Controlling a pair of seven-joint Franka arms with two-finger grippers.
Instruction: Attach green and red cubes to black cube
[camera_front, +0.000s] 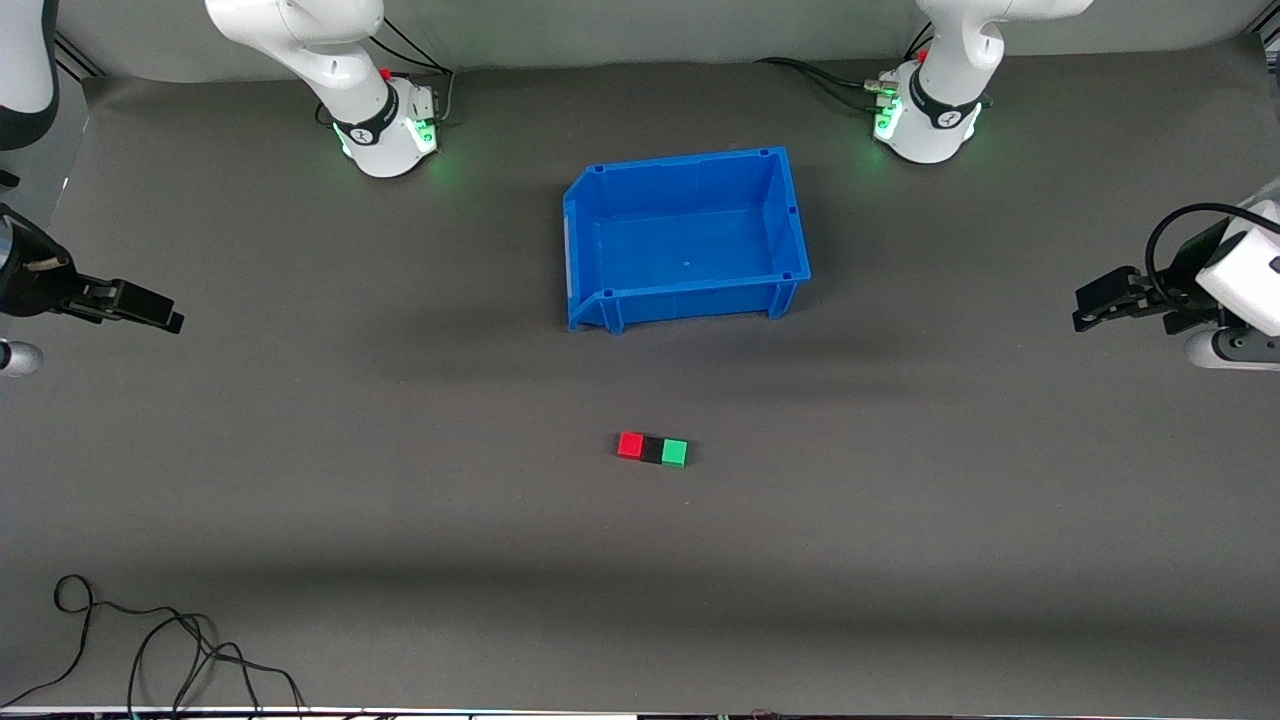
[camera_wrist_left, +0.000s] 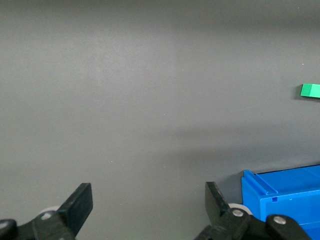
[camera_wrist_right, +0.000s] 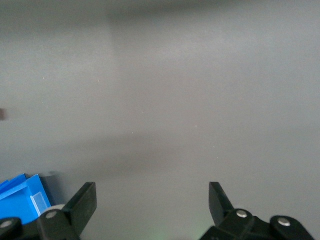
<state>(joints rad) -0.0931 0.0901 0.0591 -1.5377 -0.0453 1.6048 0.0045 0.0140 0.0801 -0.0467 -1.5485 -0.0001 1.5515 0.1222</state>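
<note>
1. Red cube, black cube and green cube sit touching in a row on the desk, black between.
2. Blue bin stands farther from the camera.
3. Left end effector and right end effector hover released over the desk's ends.

The 3 cubes sit in 1 touching row on the mat, nearer to front cam than the bin: black cube btw. red cube, toward right arm's end, & green cube, toward left arm's end.
</note>
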